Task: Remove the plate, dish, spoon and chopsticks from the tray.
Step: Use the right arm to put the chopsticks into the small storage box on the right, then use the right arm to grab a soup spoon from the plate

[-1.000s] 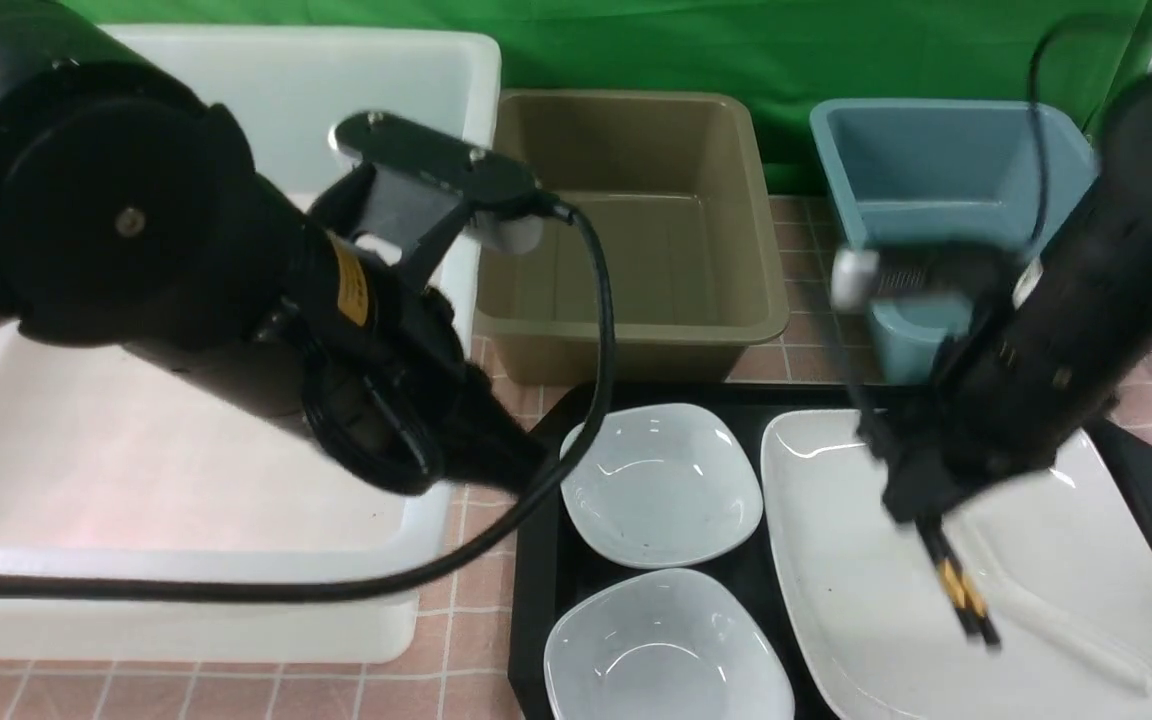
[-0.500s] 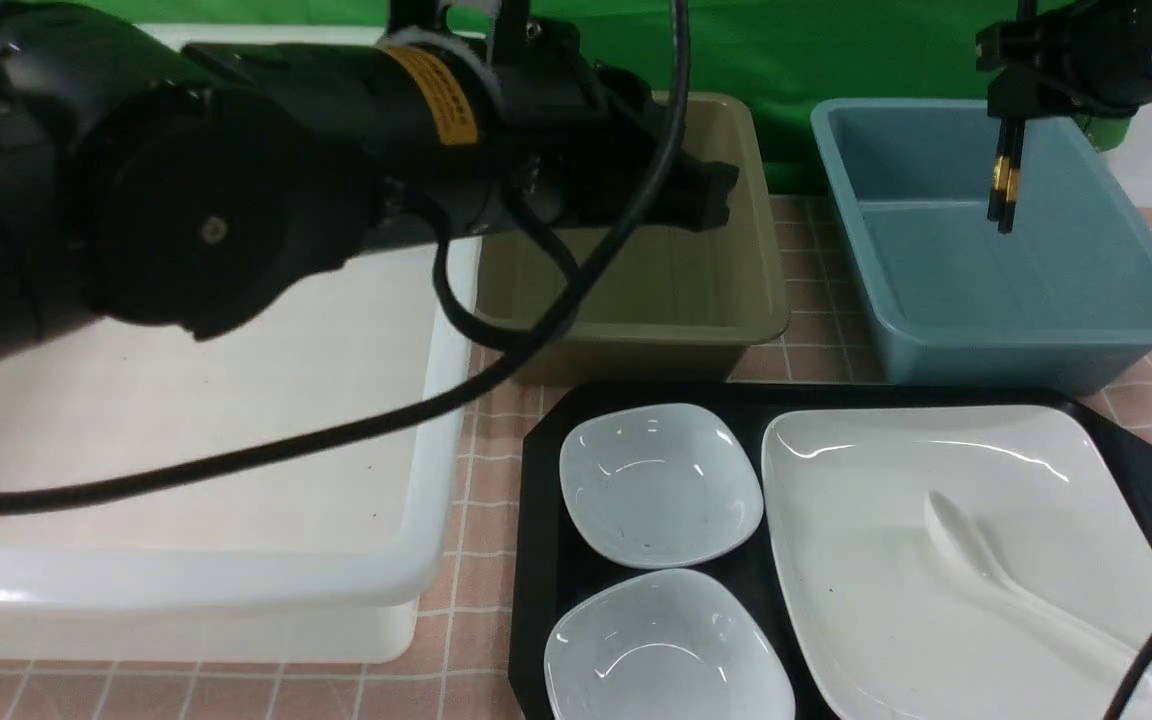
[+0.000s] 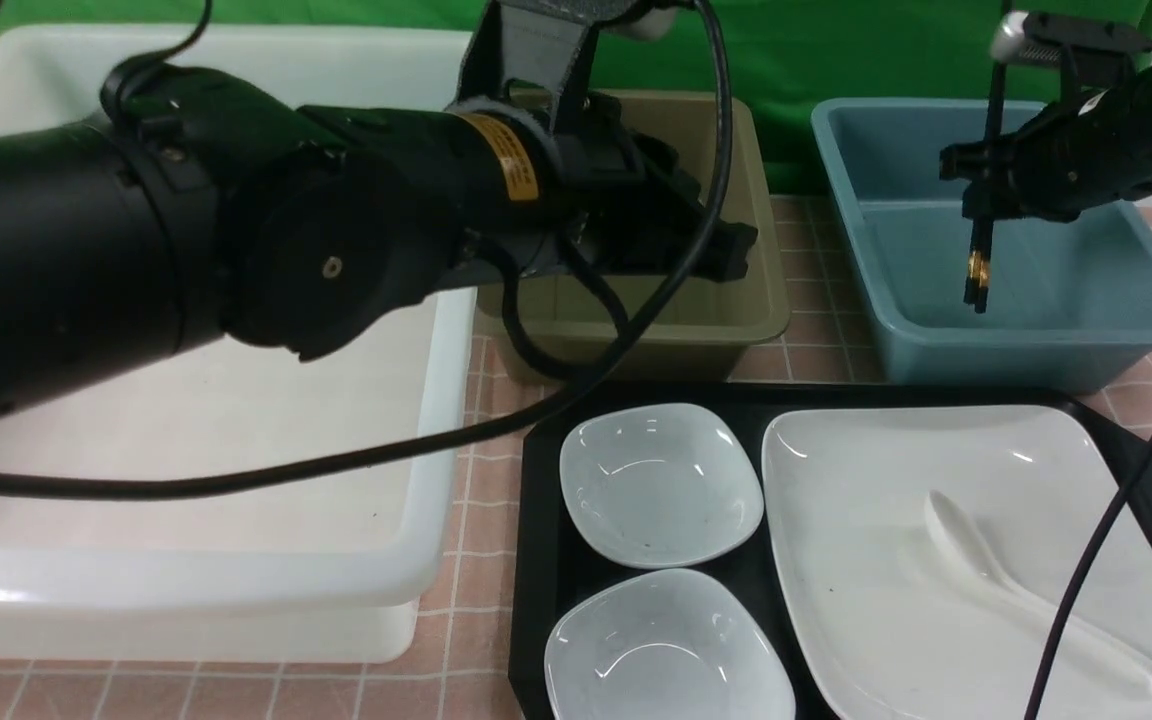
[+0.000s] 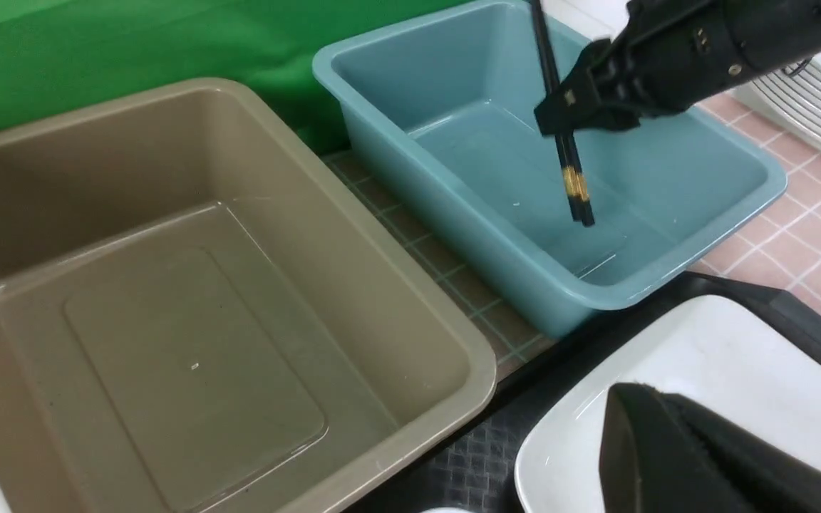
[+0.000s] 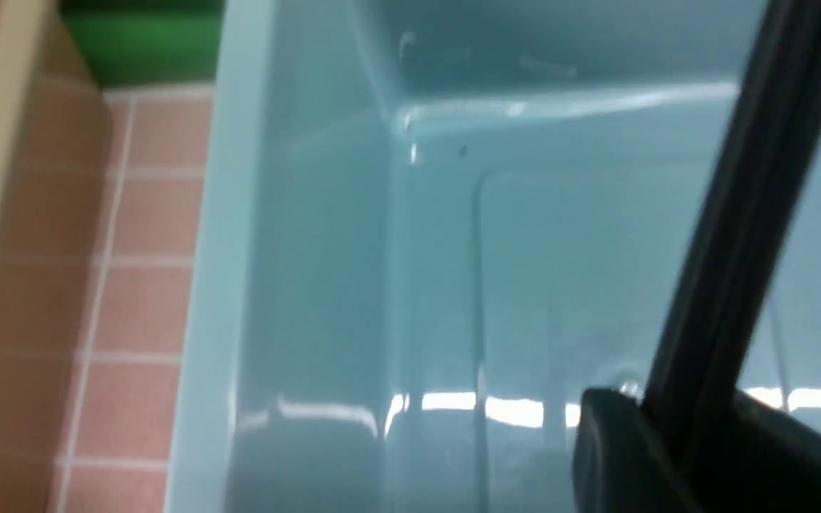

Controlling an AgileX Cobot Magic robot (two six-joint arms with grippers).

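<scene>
My right gripper (image 3: 981, 195) is opening around the black chopsticks (image 3: 978, 262), which are still nearly upright inside the blue bin (image 3: 1036, 330), tips low. They also show in the left wrist view (image 4: 573, 174) and the right wrist view (image 5: 738, 249). The white spoon (image 3: 1021, 590) lies on the big white plate (image 3: 866, 540), which sits on the right of the black tray (image 3: 536, 500). Two small pale dishes (image 3: 661, 485) (image 3: 666, 645) sit on the tray's left. My left gripper (image 3: 739, 250) is shut and empty, hovering by the olive bin's near right corner.
A deep white bin (image 3: 186, 450) stands at the left, an olive bin (image 3: 696, 330) in the middle back, both empty. A green backdrop rises behind them. The left arm's cable (image 3: 336, 465) hangs across the white bin towards the tray.
My right gripper lifted the chopsticks off the plate, carried them over the blue bin and has now lowered them into it. My left arm swung up and rightward over the olive bin.
</scene>
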